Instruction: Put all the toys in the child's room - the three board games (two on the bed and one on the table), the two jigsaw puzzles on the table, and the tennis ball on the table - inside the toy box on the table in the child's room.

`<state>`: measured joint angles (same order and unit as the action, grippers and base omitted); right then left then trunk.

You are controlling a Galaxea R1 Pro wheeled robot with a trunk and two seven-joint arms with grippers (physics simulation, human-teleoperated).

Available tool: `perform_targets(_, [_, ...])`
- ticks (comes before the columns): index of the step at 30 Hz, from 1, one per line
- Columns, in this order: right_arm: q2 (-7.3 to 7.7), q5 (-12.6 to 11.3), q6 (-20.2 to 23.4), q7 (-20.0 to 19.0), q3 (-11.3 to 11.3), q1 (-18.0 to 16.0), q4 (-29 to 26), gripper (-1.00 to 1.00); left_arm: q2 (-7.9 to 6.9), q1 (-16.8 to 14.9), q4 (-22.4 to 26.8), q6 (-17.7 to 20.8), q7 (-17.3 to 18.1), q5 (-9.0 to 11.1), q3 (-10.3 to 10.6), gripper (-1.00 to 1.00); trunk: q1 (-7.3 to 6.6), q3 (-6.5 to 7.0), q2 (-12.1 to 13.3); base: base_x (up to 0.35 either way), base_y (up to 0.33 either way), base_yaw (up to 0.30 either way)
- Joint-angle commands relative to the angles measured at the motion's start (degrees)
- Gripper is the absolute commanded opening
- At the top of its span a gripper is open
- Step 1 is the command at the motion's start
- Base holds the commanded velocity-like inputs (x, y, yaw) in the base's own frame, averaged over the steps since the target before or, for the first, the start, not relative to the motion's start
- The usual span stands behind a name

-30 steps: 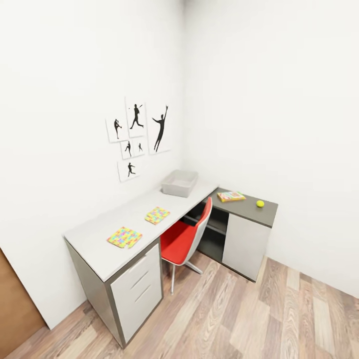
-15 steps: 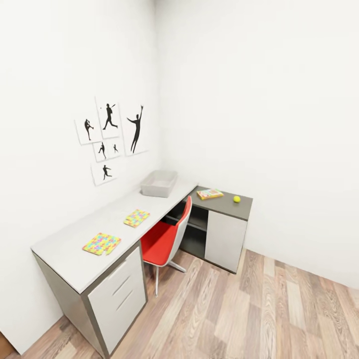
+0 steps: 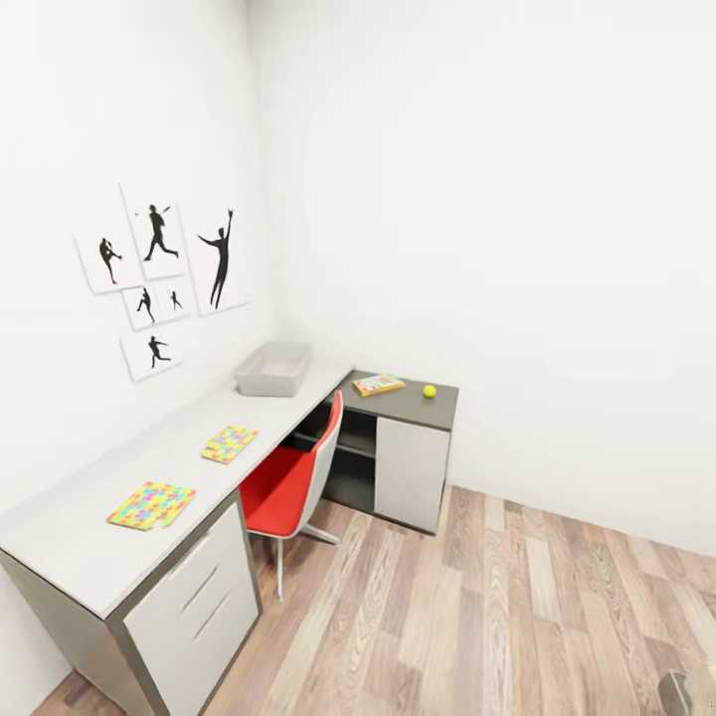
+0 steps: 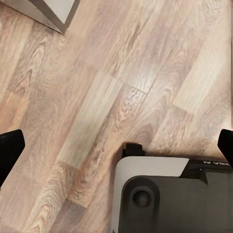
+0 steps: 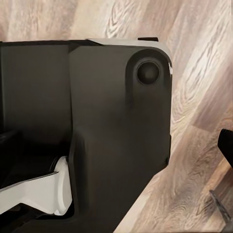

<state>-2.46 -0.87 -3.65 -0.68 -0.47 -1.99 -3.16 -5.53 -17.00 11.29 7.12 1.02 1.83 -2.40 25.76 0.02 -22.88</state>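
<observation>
In the head view, an L-shaped desk fills the room's corner. The grey toy box stands on the desk's light top near the corner. Two colourful jigsaw puzzles lie flat on that same top. On the dark side section lie a board game and the yellow-green tennis ball. The bed is mostly out of view. My left gripper hangs open over the wood floor, its black fingertips at the picture's edges. My right gripper is open over my own dark base, holding nothing.
A red chair is tucked at the desk's inner corner. Silhouette posters hang on the left wall. Wood floor stretches between me and the desk. Drawers close the desk's near end. A grey corner of the bed shows at the bottom right.
The whole head picture has shifted: the desk has slid left and down in frame, so the camera has moved. The toys on the desk have stayed where they were.
</observation>
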Motion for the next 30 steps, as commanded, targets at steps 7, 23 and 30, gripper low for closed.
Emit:
perform_targets(7, [-0.01, -0.10, -0.22, -0.09, -0.05, -0.03, 0.09, 1.00, 0.06, 0.04, 0.14, 0.38, 0.10, 0.19, -0.24, 1.00, 0.02, -0.02, -0.04, 0.000, 0.000, -0.288])
perform_targets(23, [-0.01, -0.10, -0.22, -0.09, -0.05, -0.03, 0.09, 1.00, 0.14, 0.04, 0.14, 0.42, 0.11, 0.19, -0.24, 1.00, 0.02, -0.02, -0.04, 0.000, 0.000, -0.288])
perform_targets(30, [-0.01, -0.10, -0.22, -0.10, -0.05, -0.03, 0.09, 1.00, 0.16, 0.04, 0.14, 0.39, 0.08, 0.19, -0.24, 1.00, 0.02, -0.02, -0.04, 0.000, 0.000, -0.288])
